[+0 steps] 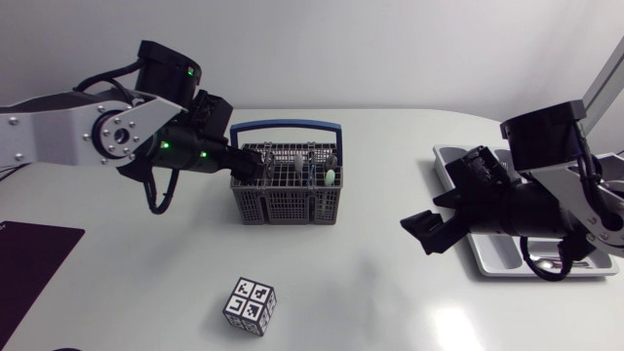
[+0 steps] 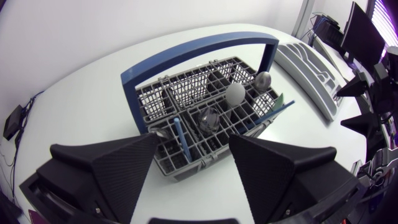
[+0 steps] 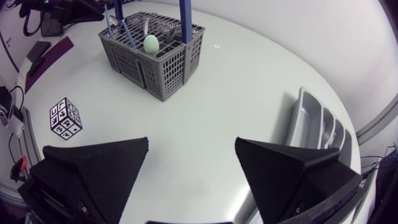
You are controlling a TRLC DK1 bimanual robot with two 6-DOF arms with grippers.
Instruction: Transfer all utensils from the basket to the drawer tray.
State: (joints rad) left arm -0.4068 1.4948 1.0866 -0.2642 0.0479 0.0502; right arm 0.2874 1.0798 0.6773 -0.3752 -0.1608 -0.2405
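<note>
Grey grid-walled basket (image 1: 286,202), blue arched handle (image 1: 288,124), holds round-ended utensils (image 1: 331,177).

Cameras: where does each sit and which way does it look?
Head view: above, looking down at the grey wire blue-handled basket; left arm and right arm show.
Left wrist view: on left arm, looking into basket past left gripper.
Right wrist view: on right arm, facing basket and grey drawer tray past right gripper.
All share the basket.

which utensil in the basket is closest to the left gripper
The blue-handled one, upright in the basket corner just ahead of the left gripper. The pale round-headed spoon and the grey round-headed one stand farther back.
</note>
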